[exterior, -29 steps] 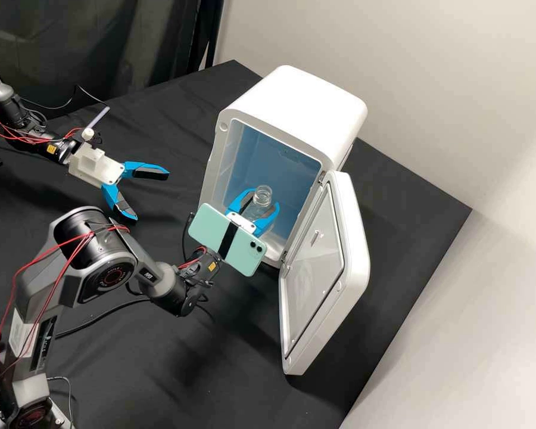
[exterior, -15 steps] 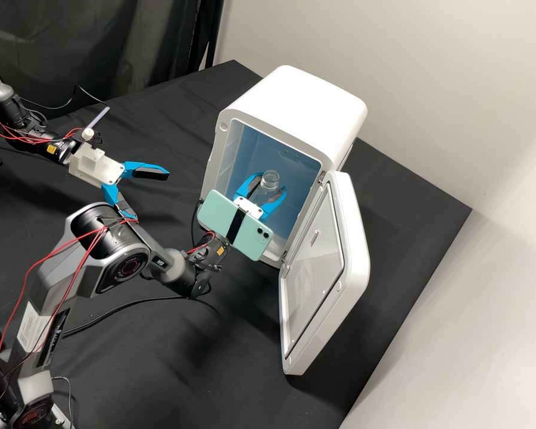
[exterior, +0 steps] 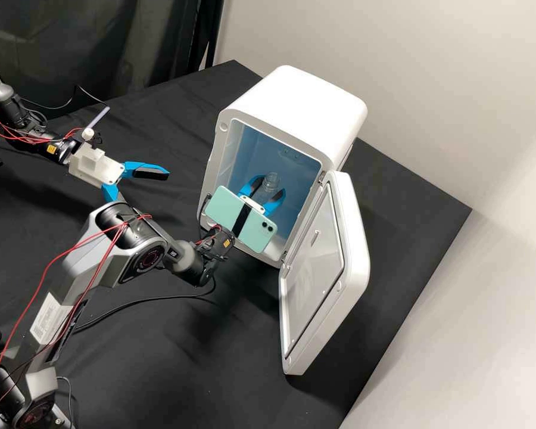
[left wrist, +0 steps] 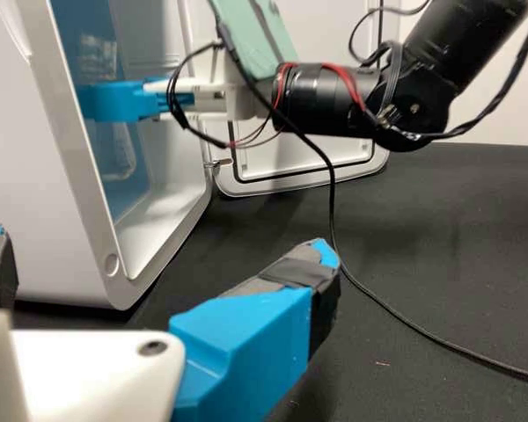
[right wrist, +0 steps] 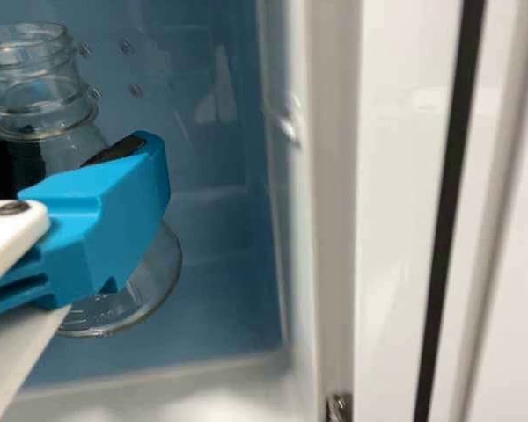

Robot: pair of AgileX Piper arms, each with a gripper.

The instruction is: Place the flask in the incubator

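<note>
Flask (right wrist: 37, 83), half behind fingers (right wrist: 97, 220), inside incubator (exterior: 304, 107)

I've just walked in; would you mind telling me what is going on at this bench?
The right gripper holds a clear glass flask just below its neck, inside the white incubator, whose door stands open. The flask is upright in the blue chamber and has not been let go yet; whether its base touches the chamber floor is unclear. The left gripper hangs open over the black bench, beside the incubator, holding nothing.
</note>
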